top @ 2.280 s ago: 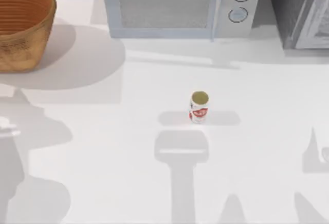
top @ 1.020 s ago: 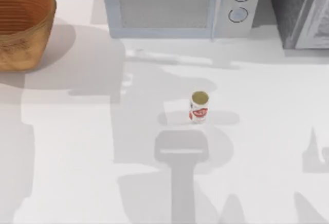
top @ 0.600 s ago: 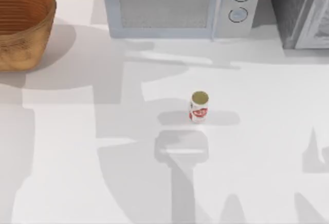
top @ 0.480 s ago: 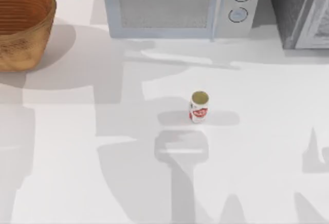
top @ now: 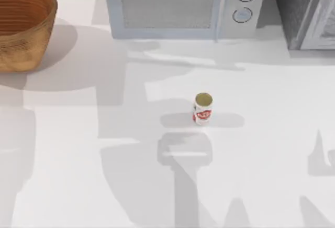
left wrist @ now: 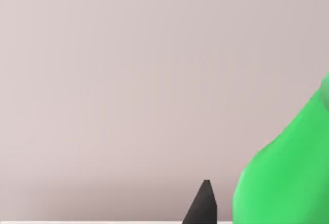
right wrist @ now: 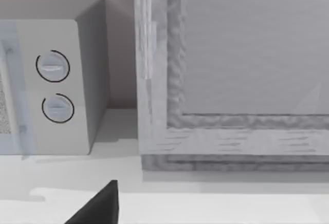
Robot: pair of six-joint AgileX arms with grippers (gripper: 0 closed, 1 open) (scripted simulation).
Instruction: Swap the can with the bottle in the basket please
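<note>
Closest in, the left gripper [left wrist: 205, 204] is up off the table, facing a plain wall. A big green thing [left wrist: 288, 172] sits right beside it at the lower right of the left wrist pic. That's prob. the bottle, but I can't tell if the gripper is open or shut, or if it has hold of it.

The right gripper [right wrist: 100, 208] shows as a dark tip at the bottom of the right wrist pic. It faces the microwave [right wrist: 49, 88] & a grey box [right wrist: 231, 131] next to it. Can't tell if this one is open or shut either, and nothing is near it.

Next, in the top pic, the can [top: 202, 109] stands upright on the white table [top: 272, 134], about mid-frame and a bit to the right. Its long way runs straight up, gold top facing the camera, nothing touching it.

Farthest back, the basket [top: 23, 45] is in the upper left corner, well apart from the can.

So the can must go up & left across the frame to reach the basket. I think the right arm is a bit nearer the can; the left arm is nearer the basket. A grab from the side would suit a can standing like this.
</note>
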